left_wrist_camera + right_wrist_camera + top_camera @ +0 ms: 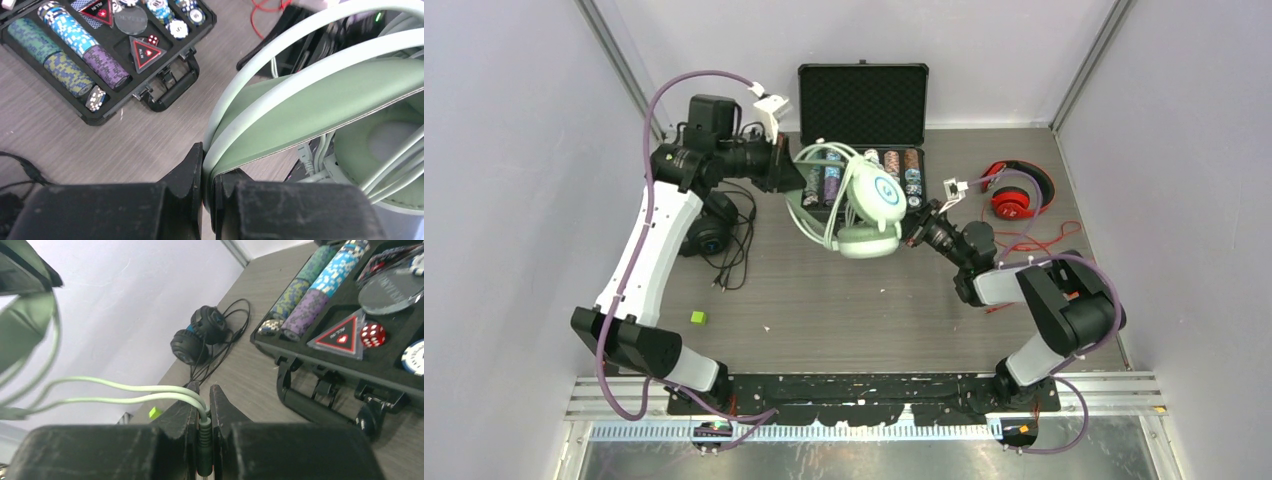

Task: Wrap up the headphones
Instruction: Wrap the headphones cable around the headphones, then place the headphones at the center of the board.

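The mint-green headphones (871,205) hang in the air above the table centre, their white cable (819,200) looped around them. My left gripper (786,172) is shut on the green headband (280,107), seen close up in the left wrist view. My right gripper (916,228) is shut on the cable's plug end (202,427), with two cable strands (115,392) running left from the jaws. The red headphones (1016,192) lie at the back right with their red cable (1034,240). The black headphones (709,225) lie under the left arm with their black cable; they also show in the right wrist view (200,332).
An open black case (864,105) of poker chips stands at the back centre; its tray (115,102) and handle lie just below the hanging headphones. A small green cube (697,318) sits on the table at the front left. Walls close in both sides.
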